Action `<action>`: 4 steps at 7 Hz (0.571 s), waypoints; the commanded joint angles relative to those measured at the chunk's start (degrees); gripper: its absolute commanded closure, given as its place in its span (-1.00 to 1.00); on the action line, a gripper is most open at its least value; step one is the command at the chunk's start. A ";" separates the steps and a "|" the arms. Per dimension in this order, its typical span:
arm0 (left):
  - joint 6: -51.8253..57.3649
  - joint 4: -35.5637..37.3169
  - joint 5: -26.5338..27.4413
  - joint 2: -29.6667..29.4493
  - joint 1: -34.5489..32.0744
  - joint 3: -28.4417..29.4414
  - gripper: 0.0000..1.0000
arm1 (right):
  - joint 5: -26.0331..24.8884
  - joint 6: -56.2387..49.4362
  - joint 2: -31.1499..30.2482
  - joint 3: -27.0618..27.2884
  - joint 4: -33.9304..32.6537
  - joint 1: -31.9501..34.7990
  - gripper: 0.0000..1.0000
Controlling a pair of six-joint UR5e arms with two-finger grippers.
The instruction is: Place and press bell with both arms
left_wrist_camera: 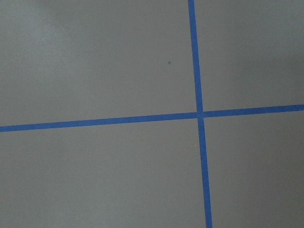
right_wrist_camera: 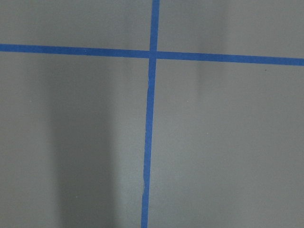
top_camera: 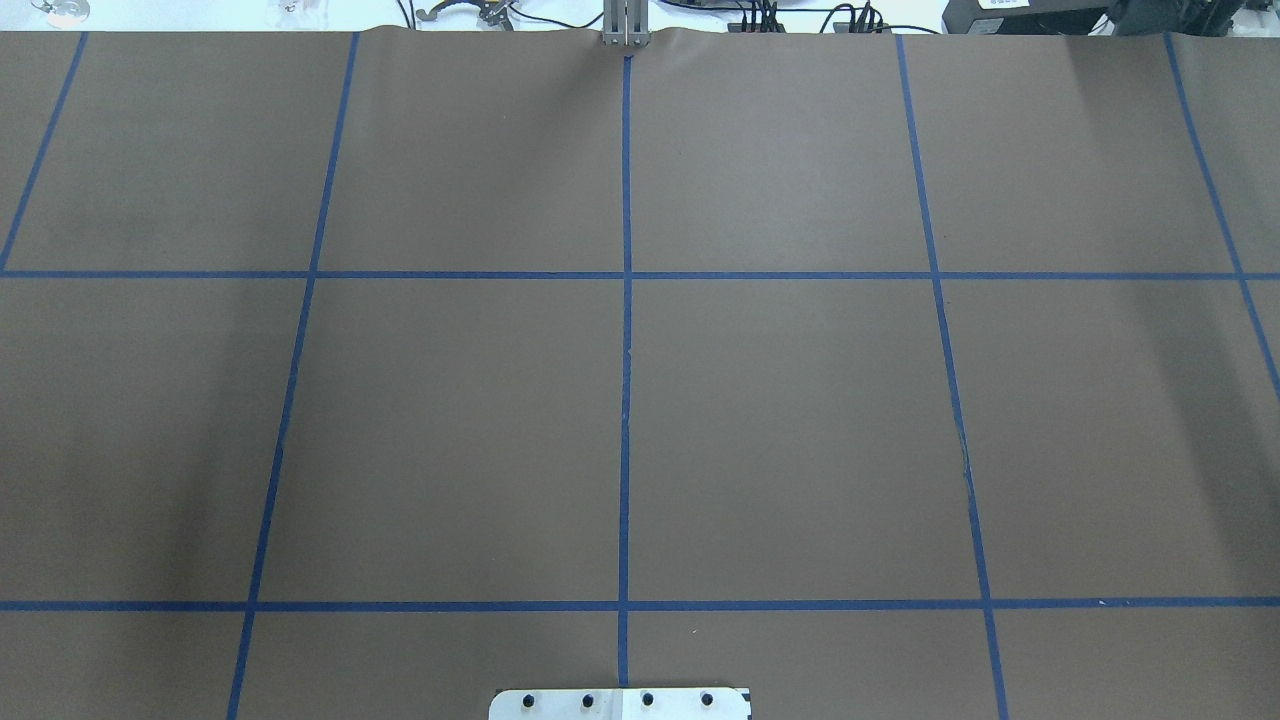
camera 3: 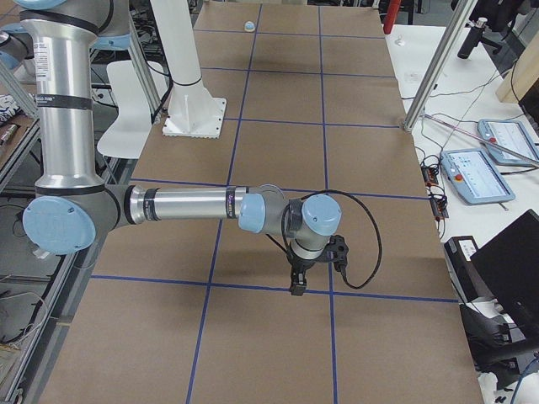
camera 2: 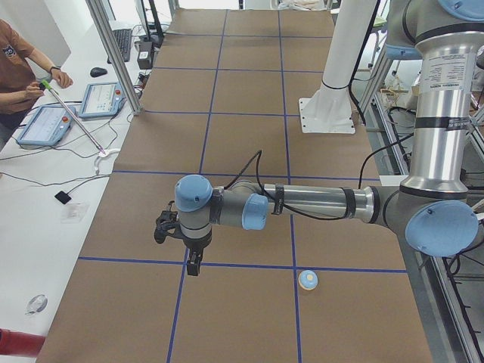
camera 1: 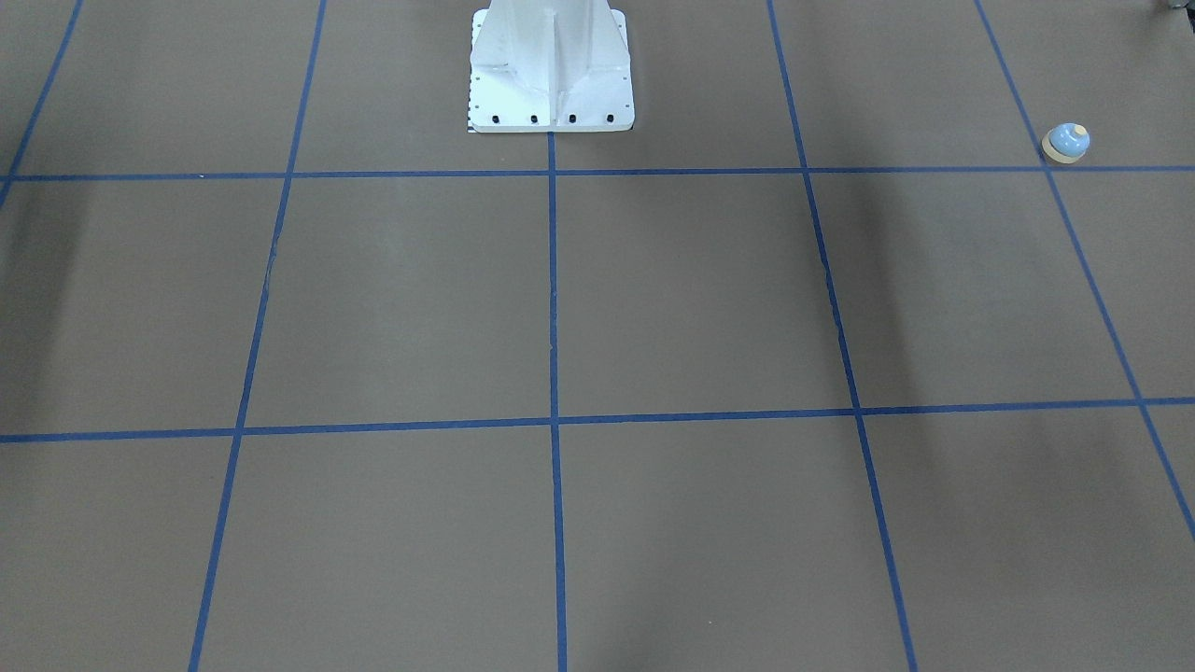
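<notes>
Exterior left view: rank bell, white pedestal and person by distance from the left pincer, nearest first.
1. Bell: on the table, beside the left pincer, toward the robot's side.
2. White pedestal: farther up the table, also on the robot's side.
3. Person: off the table, at the desk on the operators' side, likely the farthest.

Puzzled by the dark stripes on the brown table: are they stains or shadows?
Probably shadows. Front-facing view: soft-edged bands down the table, while the bell looks crisp. Overhead view: fainter bands near both sides. Right wrist view: one blurry band left of the tape.
</notes>
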 commanded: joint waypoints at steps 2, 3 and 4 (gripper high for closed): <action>0.09 0.07 0.34 -0.14 0.00 -0.12 -1.00 | -0.45 0.01 0.24 0.14 0.00 0.50 -1.00; 0.09 0.25 0.61 -0.75 0.00 -0.12 -1.00 | -0.45 0.01 0.42 0.13 0.00 0.50 -1.00; 0.09 0.68 1.04 -1.45 0.00 -0.21 -1.00 | -0.45 0.10 0.33 0.66 0.09 0.50 -1.00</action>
